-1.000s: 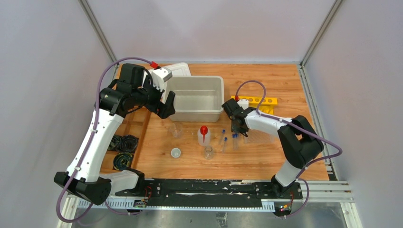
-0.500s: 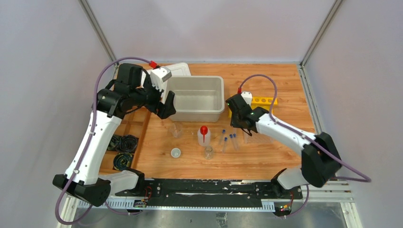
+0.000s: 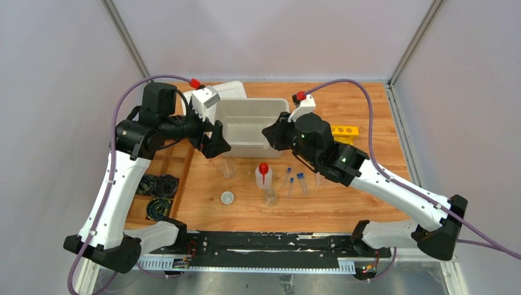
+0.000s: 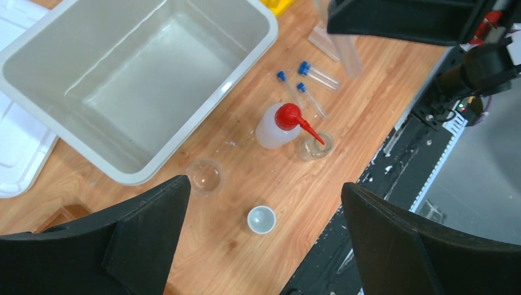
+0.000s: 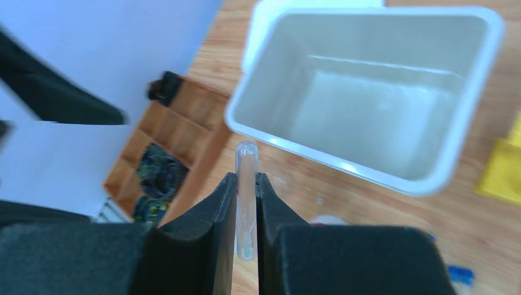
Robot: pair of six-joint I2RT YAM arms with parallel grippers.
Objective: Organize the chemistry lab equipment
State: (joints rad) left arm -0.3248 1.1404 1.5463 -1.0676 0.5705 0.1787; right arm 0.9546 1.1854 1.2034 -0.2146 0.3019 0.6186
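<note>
Pale walls (image 3: 264, 37) enclose the wooden worktop (image 3: 368, 203). Beside the white bin (image 3: 252, 149), the right end effector (image 5: 246, 184) clamps a test tube (image 5: 246, 158); the left end effector (image 4: 264, 184) gapes apart.

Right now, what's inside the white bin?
Nothing shows inside the white bin: bare floor and walls in the left wrist view. From above, the right gripper, holding a test tube, covers its near right corner.
</note>
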